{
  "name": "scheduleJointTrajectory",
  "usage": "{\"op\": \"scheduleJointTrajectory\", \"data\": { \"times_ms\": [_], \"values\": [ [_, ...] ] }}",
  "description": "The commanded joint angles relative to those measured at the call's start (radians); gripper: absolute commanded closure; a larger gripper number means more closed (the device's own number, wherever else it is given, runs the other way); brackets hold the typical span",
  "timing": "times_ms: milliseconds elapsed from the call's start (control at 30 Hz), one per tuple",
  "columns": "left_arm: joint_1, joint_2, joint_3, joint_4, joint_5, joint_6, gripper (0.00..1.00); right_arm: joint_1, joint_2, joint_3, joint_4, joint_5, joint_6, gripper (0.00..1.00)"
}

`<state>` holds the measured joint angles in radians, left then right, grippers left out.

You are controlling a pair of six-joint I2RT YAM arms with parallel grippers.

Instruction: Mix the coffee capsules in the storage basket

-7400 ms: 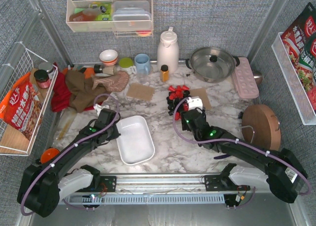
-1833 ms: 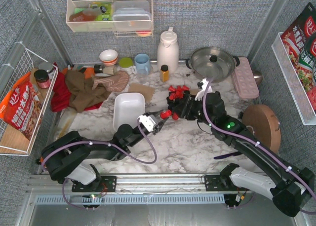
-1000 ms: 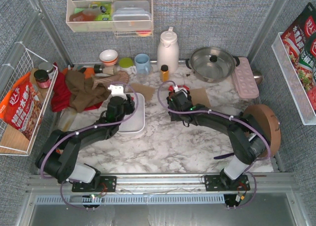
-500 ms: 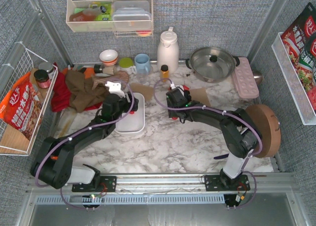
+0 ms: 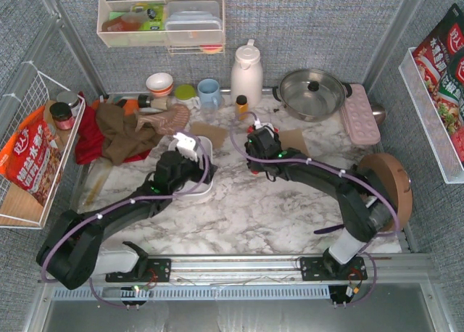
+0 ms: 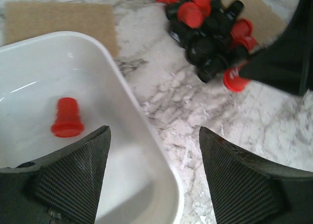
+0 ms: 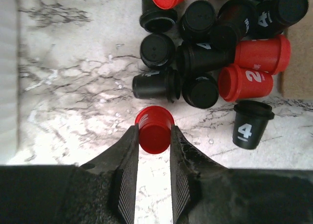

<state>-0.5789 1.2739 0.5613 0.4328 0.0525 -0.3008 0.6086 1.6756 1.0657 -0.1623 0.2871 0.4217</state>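
Coffee capsules are judged to be going one at a time from a heap on the table into the basket, and the step in hand appears to be a pick-up at the heap's edge. A red capsule is pinched between the fingers of the right gripper, which are pressed against its sides. Whether it is lifted clear of the marble table cannot be told. Just beyond it the heap is seen, red and black together, some capsules upright and some on their sides.

The left gripper is held with its fingers spread wide and nothing between them, above the rim of the white basket. A lone red pod is seen inside the basket, and no black one is visible there. The task is therefore judged barely begun.

Next, the pinched capsule would need to be raised, carried across the bare marble to the basket and released above its floor. Room would have to be left by the left arm, which hangs over that same rim.
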Motion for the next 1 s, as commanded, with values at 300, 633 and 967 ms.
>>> {"op": "scheduleJointTrajectory", "data": {
  "times_ms": [300,633,967],
  "values": [
    [-0.157,0.017,-0.14,0.423,0.21,0.282,0.08,0.073,-0.418,-0.062,-0.061,-0.186,0.038,0.81],
    [-0.233,0.098,-0.176,0.726,0.35,0.333,0.13,0.118,-0.571,-0.165,0.05,-0.331,0.082,0.81],
    [-0.275,0.154,-0.152,0.799,0.368,0.336,0.16,0.125,-0.576,-0.185,0.071,-0.359,0.1,0.81]
  ]
}}
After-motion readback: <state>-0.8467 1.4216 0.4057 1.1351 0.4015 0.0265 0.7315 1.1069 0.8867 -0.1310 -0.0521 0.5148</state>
